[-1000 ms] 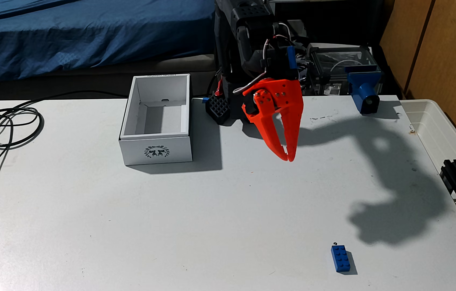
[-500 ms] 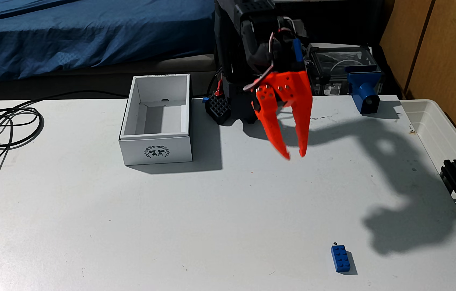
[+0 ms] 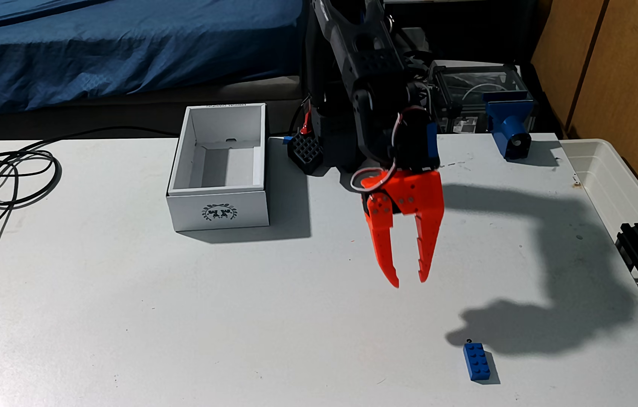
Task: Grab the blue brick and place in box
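Partly cut off by the top edge of the fixed view, the black arm [image 3: 372,78] reaches forward over the table [image 3: 153,313], so its upper links cannot be made out; a flat blue tape patch [image 3: 431,141] sits on its wrist and thin white and red wires [image 3: 364,178] loop beside it. Its orange gripper [image 3: 409,282] hangs above the tabletop with its two long, tapered plastic fingers parted and nothing between them; the right-hand finger [image 3: 429,242] has a stepped, toothed inner edge. Its shadow falls dark across the right side of the table, the tip of it touching the far end of the blue brick [image 3: 476,361]. That brick lies flat near the front right of the table, studs up in two rows of four, glossy and hard-edged, well apart from the gripper and from the box [image 3: 219,211]. The white box, of smooth cardboard, stands open near the table's back edge, left of the arm's base, its near short wall printed with a dark wreath-like emblem whose detail is too small to read. A black grid-patterned block [image 3: 305,150] sits at the arm's foot. Tangled black cables [image 3: 16,176] lie at the left. A blue clamp piece [image 3: 509,129] stands at the back right, and a translucent plastic tub [image 3: 622,184] is cut off by the right edge. A crumpled blue bedsheet [image 3: 114,51] fills the background.
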